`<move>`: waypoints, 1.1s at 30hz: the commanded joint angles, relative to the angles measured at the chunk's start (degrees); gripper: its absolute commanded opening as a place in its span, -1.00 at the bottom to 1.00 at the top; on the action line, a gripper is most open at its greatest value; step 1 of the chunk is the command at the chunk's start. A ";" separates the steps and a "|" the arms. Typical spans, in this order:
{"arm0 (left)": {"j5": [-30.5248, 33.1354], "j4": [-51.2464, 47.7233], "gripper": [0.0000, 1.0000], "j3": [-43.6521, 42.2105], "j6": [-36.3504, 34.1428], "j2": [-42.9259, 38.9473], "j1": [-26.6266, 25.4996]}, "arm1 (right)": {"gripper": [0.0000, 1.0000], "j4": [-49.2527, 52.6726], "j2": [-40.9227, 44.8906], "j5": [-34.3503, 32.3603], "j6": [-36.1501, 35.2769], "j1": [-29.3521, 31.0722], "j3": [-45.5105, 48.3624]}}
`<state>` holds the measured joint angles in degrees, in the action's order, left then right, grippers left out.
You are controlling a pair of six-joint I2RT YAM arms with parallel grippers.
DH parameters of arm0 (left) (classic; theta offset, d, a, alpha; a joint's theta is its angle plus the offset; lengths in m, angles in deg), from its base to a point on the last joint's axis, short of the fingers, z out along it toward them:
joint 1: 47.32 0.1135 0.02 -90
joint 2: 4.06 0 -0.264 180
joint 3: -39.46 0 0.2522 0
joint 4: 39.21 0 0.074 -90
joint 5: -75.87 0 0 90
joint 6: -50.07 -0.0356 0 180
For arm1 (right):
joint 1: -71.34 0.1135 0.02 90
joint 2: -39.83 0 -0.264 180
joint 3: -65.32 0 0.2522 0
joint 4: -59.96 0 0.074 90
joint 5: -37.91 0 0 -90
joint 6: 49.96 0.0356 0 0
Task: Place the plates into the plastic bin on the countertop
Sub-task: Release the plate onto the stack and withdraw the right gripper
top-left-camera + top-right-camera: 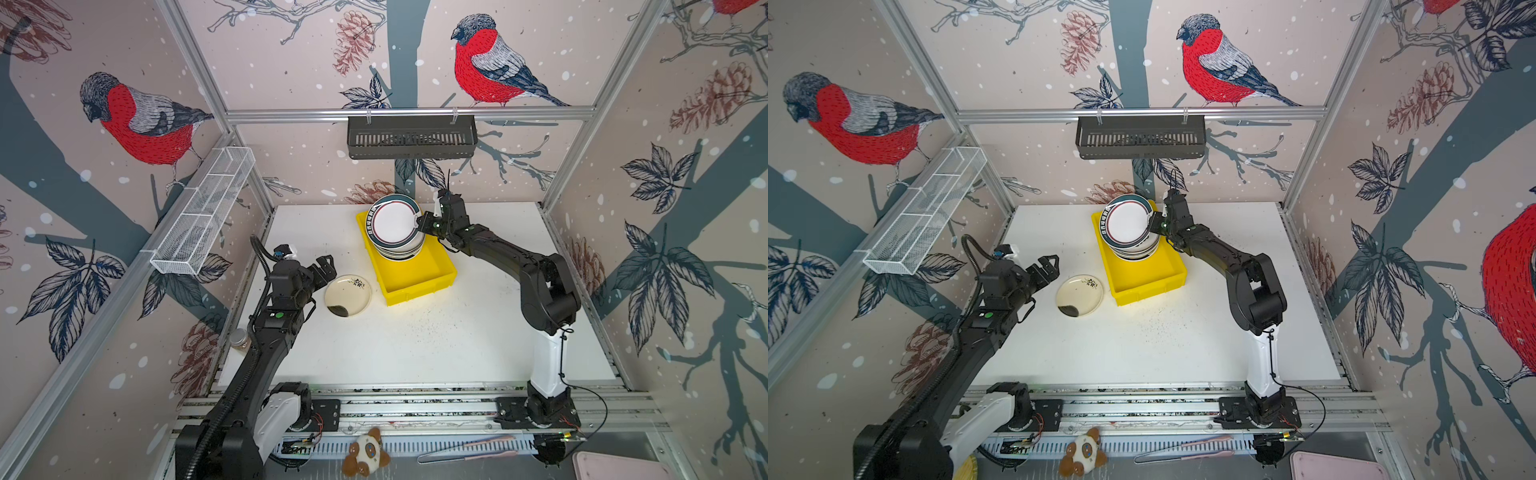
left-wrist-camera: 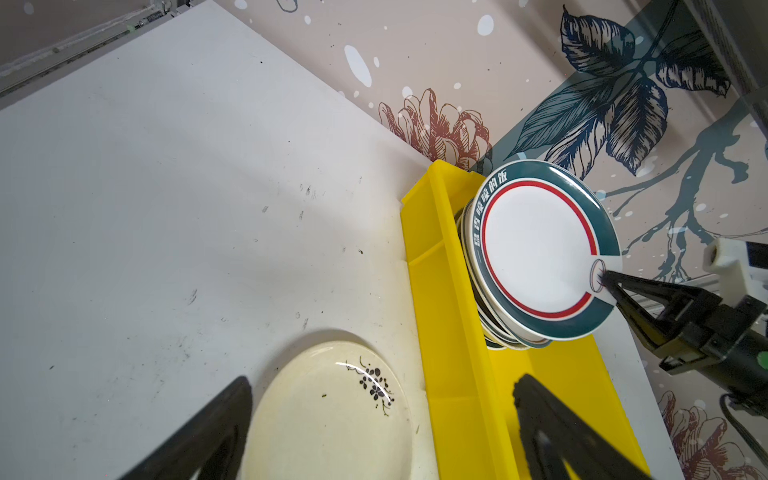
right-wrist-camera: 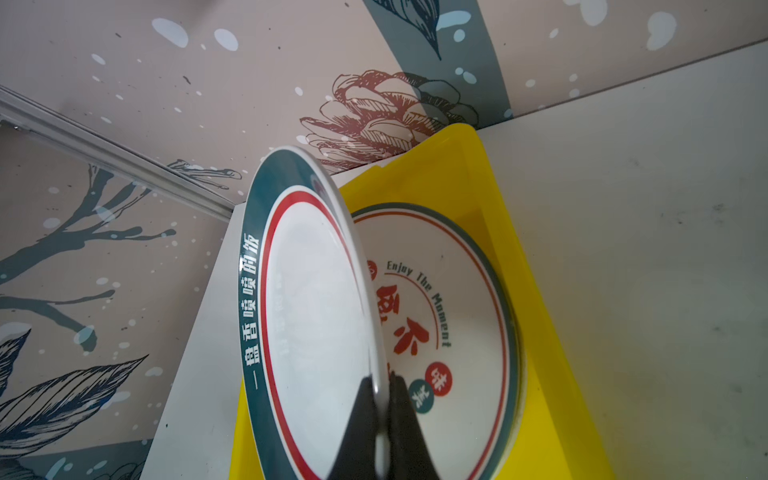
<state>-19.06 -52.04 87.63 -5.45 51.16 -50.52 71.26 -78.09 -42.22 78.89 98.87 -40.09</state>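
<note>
The yellow plastic bin (image 1: 415, 272) (image 1: 1144, 272) (image 2: 440, 291) (image 3: 540, 291) lies on the white countertop (image 1: 457, 332) near the back wall. A stack of plates (image 1: 399, 252) (image 1: 1133, 252) (image 3: 449, 324) fills its far half. My right gripper (image 1: 417, 222) (image 1: 1150, 222) (image 2: 604, 282) (image 3: 382, 378) is shut on the rim of a white plate with teal-red bands (image 1: 392, 226) (image 1: 1125, 224) (image 2: 536, 257) (image 3: 307, 311), which hangs tilted over the stack. A cream floral plate (image 1: 348, 296) (image 1: 1079, 296) (image 2: 332, 415) rests on the countertop left of the bin. My left gripper (image 1: 326, 266) (image 1: 1048, 266) (image 2: 384, 382) is open up to the left of it, well above the countertop.
A black slotted basket (image 1: 411, 137) hangs on the back rail and a white wire mesh basket (image 1: 203, 212) on the left rail. A small jar (image 1: 239, 338) stands at the left table edge. A plush toy (image 1: 368, 453), tongs (image 1: 465, 451) and a pink tray (image 1: 615, 467) lie beyond the front rail.
</note>
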 commanded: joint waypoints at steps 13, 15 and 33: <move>0.31 1.71 0.95 1.06 -1.88 2.59 -1.63 | -0.45 0.55 -3.01 -3.65 -1.17 0.13 -2.93; -0.15 1.76 0.95 1.48 -1.79 3.72 -1.81 | -0.30 1.51 -2.34 -3.80 -2.29 0.37 -2.91; 4.93 -2.58 0.95 -0.79 -3.19 4.02 -4.00 | 0.45 -3.34 20.28 -10.50 -8.70 4.01 13.27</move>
<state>-15.51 -53.03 87.65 -7.35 55.68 -54.57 72.57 -61.79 -51.33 72.01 102.30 -30.08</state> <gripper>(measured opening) 0.977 0.707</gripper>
